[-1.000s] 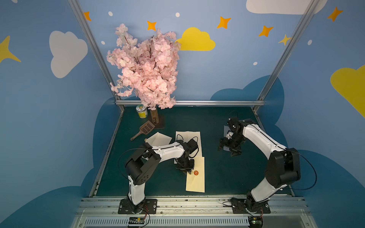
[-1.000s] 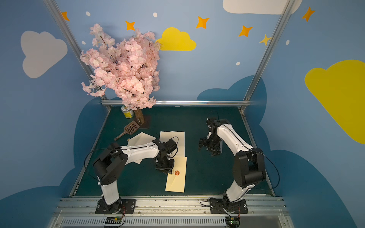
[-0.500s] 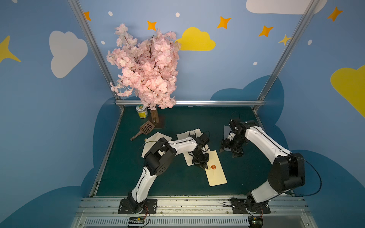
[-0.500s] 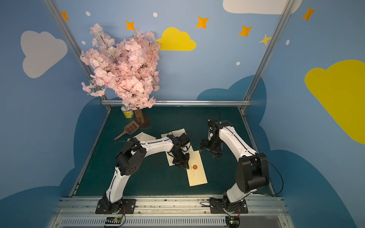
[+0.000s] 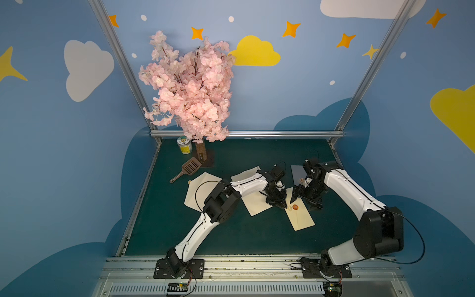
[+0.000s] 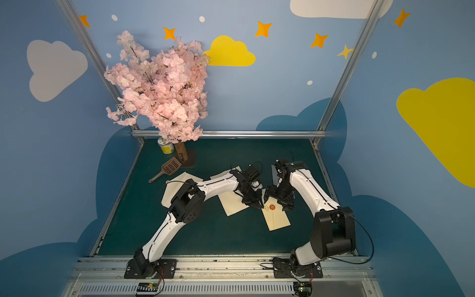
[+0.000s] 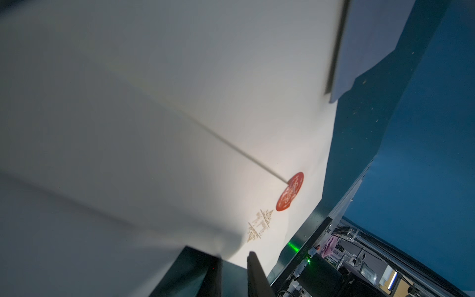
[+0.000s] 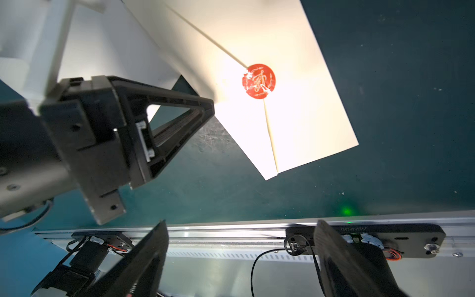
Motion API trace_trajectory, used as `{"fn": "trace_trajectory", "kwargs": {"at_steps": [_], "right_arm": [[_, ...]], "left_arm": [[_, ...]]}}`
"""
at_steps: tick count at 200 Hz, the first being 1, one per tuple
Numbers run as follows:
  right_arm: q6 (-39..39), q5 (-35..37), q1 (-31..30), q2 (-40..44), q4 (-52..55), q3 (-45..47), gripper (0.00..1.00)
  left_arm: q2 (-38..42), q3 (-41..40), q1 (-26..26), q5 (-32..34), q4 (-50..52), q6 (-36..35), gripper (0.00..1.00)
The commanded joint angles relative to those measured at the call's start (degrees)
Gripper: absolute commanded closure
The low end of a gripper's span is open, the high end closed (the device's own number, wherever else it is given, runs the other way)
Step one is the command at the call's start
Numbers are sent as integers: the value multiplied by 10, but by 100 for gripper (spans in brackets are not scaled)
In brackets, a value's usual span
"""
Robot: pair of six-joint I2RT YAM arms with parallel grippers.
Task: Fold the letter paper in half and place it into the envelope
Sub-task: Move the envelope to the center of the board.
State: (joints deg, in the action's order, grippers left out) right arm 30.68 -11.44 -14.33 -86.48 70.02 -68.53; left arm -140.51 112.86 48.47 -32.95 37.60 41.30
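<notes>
In both top views the cream envelope (image 5: 302, 218) (image 6: 279, 218), closed with a red seal (image 5: 295, 206) (image 6: 272, 206), lies flat and askew on the green worktop (image 5: 231, 231) (image 6: 205, 231), right of centre. The letter paper (image 5: 253, 205) (image 6: 231, 205) lies flat just left of it, partly under the left arm and outside the envelope. The left end effector (image 5: 282, 205) (image 6: 259, 205) reaches down to the envelope's far left edge. The right end effector (image 5: 307, 200) (image 6: 279, 201) hangs just beside the envelope's far right side. Another cream sheet (image 5: 198, 190) lies farther left. A blossom tree (image 5: 190, 87), a can (image 5: 184, 145) and a brown scoop (image 5: 190, 167) stand at the far left corner. In the left wrist view the envelope (image 7: 257, 128) fills the frame, its seal (image 7: 290, 191) and a gold print showing. A curled edge of it runs into the narrow gap of the left end effector (image 7: 235, 257), which is slightly open at that edge. In the right wrist view the left end effector (image 8: 208, 108) meets the envelope (image 8: 308, 115) beside the seal (image 8: 258, 81). The right end effector (image 8: 240, 231) is released, its fingers (image 8: 341, 257) spread wide with nothing between them, above bare worktop near the envelope.
</notes>
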Motion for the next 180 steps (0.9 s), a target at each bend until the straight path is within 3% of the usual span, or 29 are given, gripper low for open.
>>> {"fn": "trace_trajectory", "kwargs": {"at_steps": [1,43,77,88,117,145,156,168,180], "right_arm": [[12,5,9,15,0,10,11],[21,-13,10,5,-34,22,11],[29,-40,-13,-37,-75,19,12],[34,-47,-21,-51,-84,14,12],[52,-94,-31,-72,-130,16,12],[60,-127,-39,-100,-168,1,14],[61,-138,-43,-116,-178,-11,21],[61,-147,-46,-140,-185,-28,34],[60,-155,-48,-167,-188,-49,58]], "left_arm": [[36,-52,-14,37,-8,-13,78],[154,-144,-24,60,-26,-42,76],[255,-246,-62,95,-28,-59,72],[277,-266,-78,106,-23,-66,66],[289,-278,-127,124,-15,-81,34],[264,-244,-159,128,-7,-103,16],[252,-227,-169,129,0,-109,1],[243,-215,-178,131,5,-112,0],[239,-206,-186,131,10,-113,0]]}}
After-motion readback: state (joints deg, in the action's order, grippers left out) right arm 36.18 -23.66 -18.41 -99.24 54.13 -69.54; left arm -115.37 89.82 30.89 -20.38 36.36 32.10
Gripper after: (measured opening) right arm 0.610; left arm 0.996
